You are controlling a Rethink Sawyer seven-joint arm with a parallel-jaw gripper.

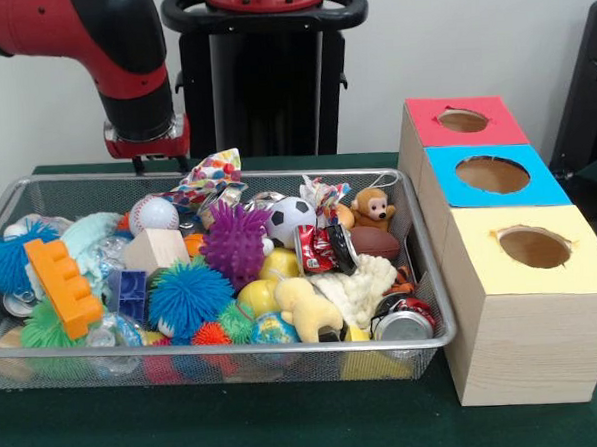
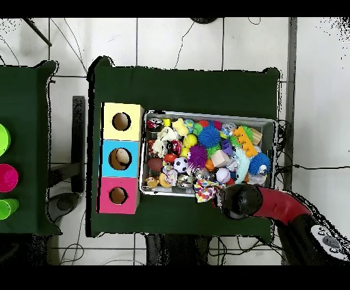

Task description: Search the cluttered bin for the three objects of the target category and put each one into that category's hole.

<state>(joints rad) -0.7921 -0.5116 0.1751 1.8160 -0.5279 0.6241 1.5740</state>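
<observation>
**Arm held at the bin's rim, upper left of the front view**

The gripper (image 1: 148, 163) is seen just behind the wire bin (image 1: 421, 262); it is open. The bin is filled with toys, among them a purple spiky ball (image 1: 235, 243) at its centre. The box (image 1: 528, 312) with three holes is placed just right of it.
</observation>
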